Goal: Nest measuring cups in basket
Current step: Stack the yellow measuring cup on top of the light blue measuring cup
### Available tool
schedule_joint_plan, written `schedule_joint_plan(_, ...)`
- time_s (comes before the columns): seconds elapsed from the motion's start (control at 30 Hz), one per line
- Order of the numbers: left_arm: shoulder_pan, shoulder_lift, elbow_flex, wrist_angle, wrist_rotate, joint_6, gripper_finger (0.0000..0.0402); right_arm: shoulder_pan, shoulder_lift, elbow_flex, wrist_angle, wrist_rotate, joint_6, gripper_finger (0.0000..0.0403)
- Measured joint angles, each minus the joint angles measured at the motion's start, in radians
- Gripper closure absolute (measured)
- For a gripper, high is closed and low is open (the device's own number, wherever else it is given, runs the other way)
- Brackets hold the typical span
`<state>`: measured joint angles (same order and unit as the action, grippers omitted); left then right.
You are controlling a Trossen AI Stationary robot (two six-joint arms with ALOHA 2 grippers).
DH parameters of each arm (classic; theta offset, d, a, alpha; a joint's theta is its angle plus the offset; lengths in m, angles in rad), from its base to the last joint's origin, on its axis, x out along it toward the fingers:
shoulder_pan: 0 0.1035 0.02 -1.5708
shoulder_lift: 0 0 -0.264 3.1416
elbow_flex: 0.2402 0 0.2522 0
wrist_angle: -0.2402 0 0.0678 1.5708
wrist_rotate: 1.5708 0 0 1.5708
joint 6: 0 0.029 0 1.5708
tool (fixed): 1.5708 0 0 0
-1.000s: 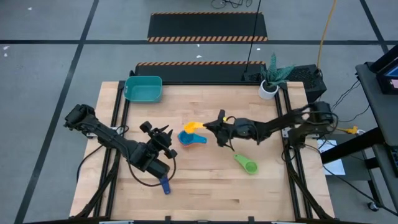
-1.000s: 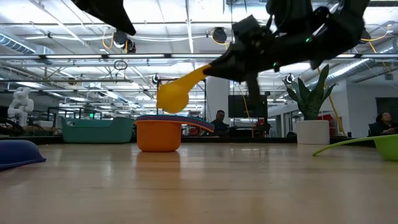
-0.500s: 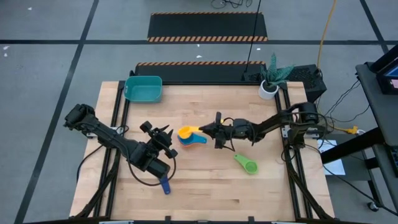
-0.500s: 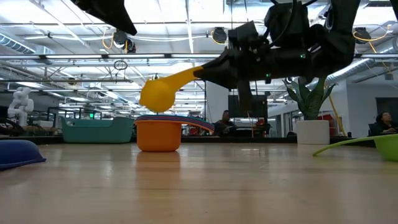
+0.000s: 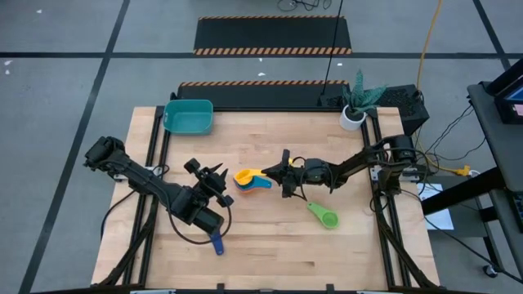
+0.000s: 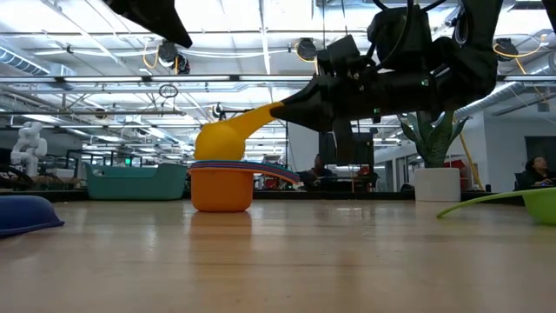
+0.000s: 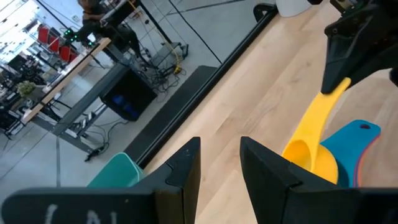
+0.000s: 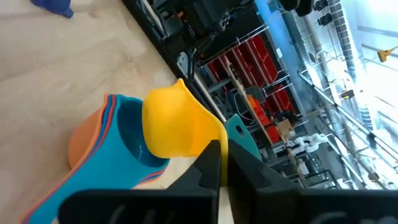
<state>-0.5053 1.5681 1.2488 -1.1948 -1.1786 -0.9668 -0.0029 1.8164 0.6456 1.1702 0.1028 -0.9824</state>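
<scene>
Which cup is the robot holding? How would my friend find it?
Look at the middle of the wooden table, where a stack of cups sits. The right pincer holds the yellow cup by its handle just over that stack. It is the only yellow one; the green cup lies alone nearby.

A robotics lab or industrial test hall, large and open. Shown by a pale wooden worktable (image 5: 270, 245) on a black metal frame, standing on a grey concrete floor (image 5: 57, 98) marked with dark lines and black mats edged in orange-and-black hazard stripes (image 5: 273, 20). High ceiling with white trusses and bright strip lights (image 6: 261, 35). Beyond the table, metal workbenches (image 7: 74, 87) with trailing cables, red storage racks (image 8: 249, 62), a white humanoid-looking robot figure (image 6: 28, 143), and seated people (image 6: 537, 174) at desks in the background.
</scene>
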Motion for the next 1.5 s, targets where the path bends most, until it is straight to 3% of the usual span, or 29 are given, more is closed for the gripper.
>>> schedule_joint_plan(0.87,0.001,0.000,0.000,0.000,0.000,0.003,0.0286,0.000,0.000,0.000,-0.046,-0.003,0.109,0.0329)
schedule_joint_plan(1.5,0.001,0.001,0.000,0.000,0.000,0.005,0.0286,0.000,0.000,0.000,-0.107,-0.030,0.200,0.0251)
